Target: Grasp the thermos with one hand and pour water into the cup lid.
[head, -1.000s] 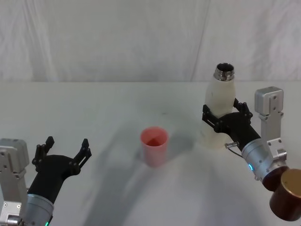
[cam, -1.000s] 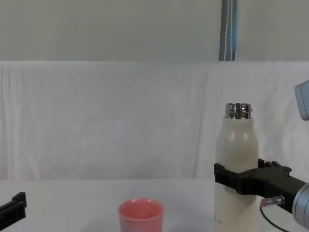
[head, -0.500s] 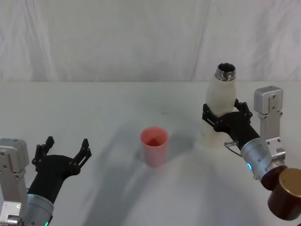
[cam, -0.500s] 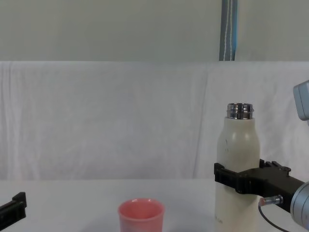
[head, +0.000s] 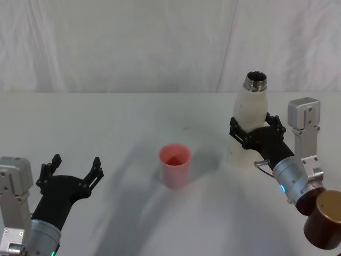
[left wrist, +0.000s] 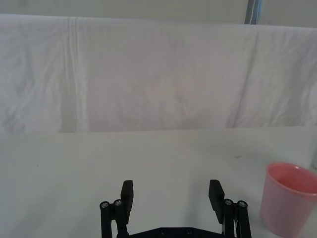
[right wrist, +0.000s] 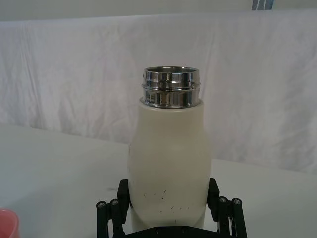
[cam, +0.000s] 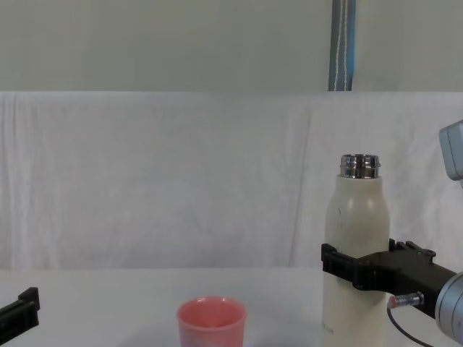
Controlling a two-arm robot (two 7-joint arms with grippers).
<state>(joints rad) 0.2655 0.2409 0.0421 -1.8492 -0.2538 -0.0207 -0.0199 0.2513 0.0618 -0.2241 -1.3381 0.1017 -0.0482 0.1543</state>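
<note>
Head view: The right gripper (head: 251, 134) is clamped around the lower middle of the thermos (head: 248, 124), black fingers (head: 237, 134) on either side of the body. The bottle stands on the table (head: 133, 122), long axis close to vertical, open steel neck up. The cup lid (head: 174, 165) sits to the inner side of this gripper, near but apart, mouth up. The left gripper (head: 73, 172) hovers low at the robot's left, fingers spread, holding nothing.

Left wrist view: The idle gripper (left wrist: 173, 196) has its two fingers wide apart over bare table; the pink cup lid (left wrist: 289, 197) stands off to one side of it.

Right wrist view: The thermos (right wrist: 170, 163) rises straight out between the fingers (right wrist: 122, 196), which press both flanks. A grip below the shoulders probably keeps the neck free for tipping.

Chest view: The right gripper (cam: 358, 269) bands the thermos (cam: 357, 275) about mid-height; the bottle is upright, mouth skyward, not yet tilted. The cup lid (cam: 211, 324) waits beside and below, likely placed within a short sideways swing.
</note>
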